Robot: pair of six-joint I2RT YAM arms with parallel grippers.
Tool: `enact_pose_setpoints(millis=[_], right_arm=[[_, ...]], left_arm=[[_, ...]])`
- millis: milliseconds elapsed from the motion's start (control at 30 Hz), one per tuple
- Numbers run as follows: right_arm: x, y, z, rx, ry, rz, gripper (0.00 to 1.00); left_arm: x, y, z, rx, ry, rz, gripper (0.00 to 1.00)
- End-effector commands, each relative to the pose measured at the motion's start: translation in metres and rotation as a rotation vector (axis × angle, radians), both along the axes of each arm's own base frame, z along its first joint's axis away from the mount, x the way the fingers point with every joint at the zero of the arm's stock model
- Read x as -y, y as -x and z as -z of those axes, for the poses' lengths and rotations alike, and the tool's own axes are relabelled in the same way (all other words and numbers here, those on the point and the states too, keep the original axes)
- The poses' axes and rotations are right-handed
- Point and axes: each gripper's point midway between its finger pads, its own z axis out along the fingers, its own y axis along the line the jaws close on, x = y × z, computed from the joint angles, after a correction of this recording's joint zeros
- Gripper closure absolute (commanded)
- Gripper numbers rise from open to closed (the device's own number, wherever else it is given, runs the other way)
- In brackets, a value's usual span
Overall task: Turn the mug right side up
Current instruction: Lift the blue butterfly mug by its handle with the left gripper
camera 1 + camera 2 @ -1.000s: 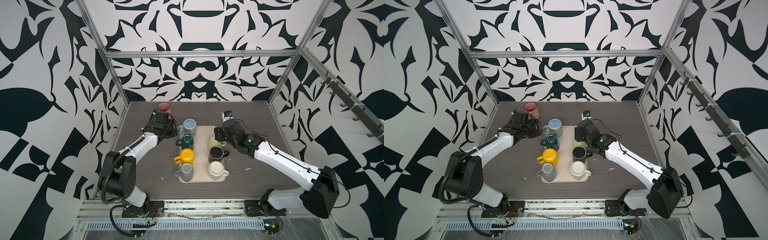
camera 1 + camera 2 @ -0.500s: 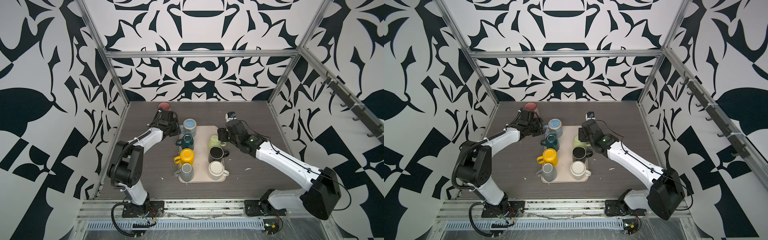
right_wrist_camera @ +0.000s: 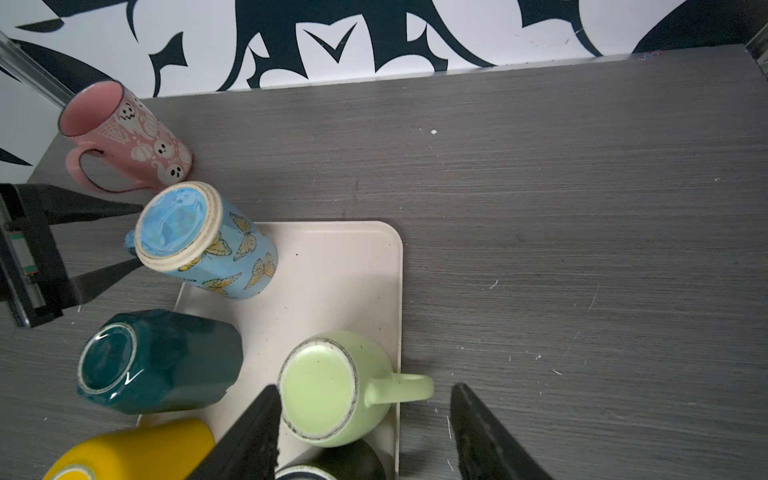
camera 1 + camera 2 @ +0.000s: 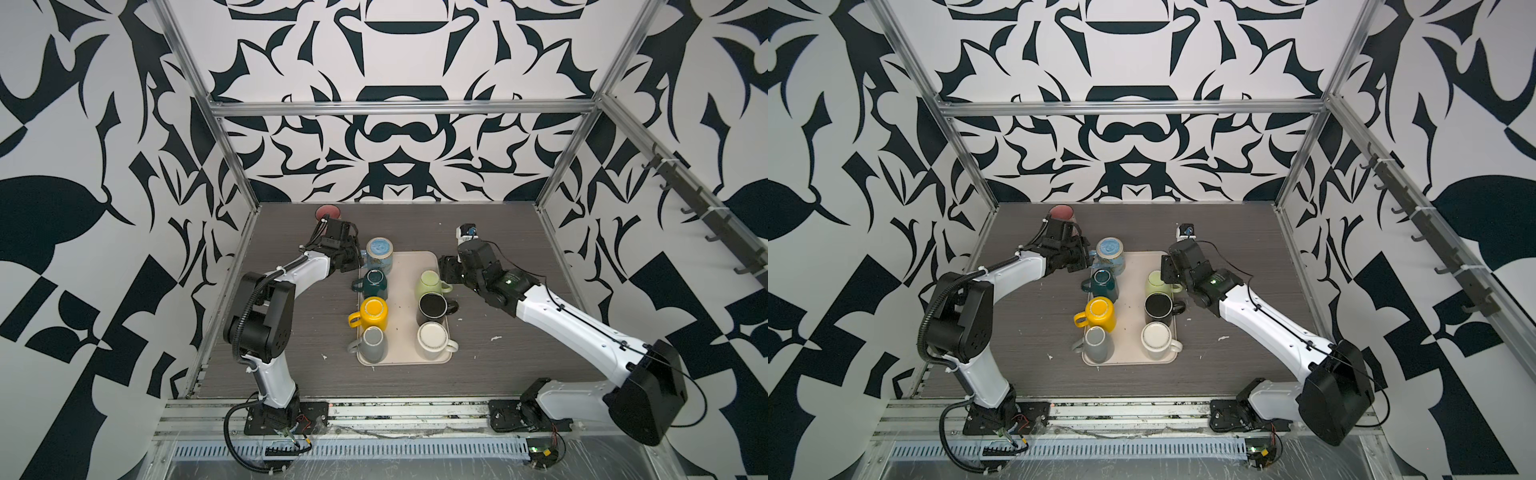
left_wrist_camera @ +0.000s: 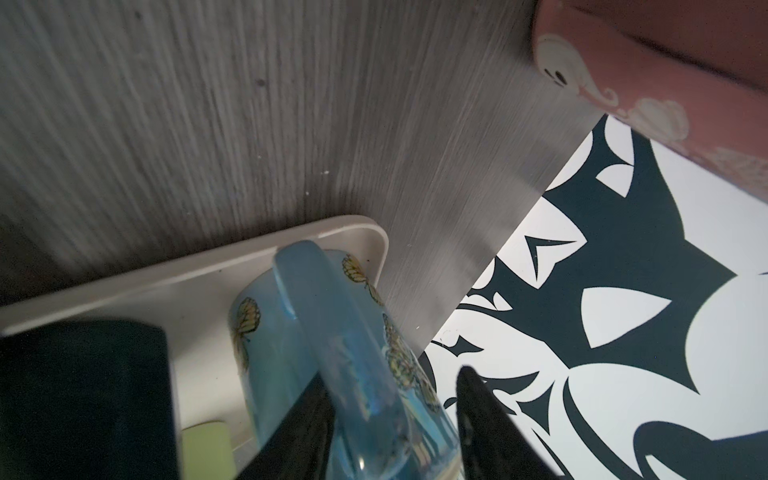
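A blue butterfly mug stands upside down at the back left corner of the cream tray, its handle pointing left. My left gripper is level with that handle, one finger on each side of it. One finger touches the handle and a gap shows at the other. In the right wrist view the same two fingers flank the blue mug. My right gripper hangs open over an upside-down light green mug.
A pink ghost mug stands upright off the tray near the back wall, just behind my left wrist. On the tray also stand upside-down teal, yellow and grey mugs, and upside-down black and white ones.
My left gripper has swung right, away from the pink mug and up to the blue mug's handle, with its jaws narrowing. The right gripper has drifted slightly right.
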Motion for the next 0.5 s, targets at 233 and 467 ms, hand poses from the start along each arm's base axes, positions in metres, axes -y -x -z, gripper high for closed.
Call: enact_pose_setpoints(millis=[233,467], right_arm=[[0.003,-0.003,-0.011,0.034,-0.049,0.021,0.33],[0.004,-0.003,-0.01,0.032,-0.053,0.024,0.33]], left_arm=[[0.017,-0.006,0.005,-0.01,0.051,0.039,0.64],[0.027,-0.007,0.011,-0.015,0.087,0.076,0.75]])
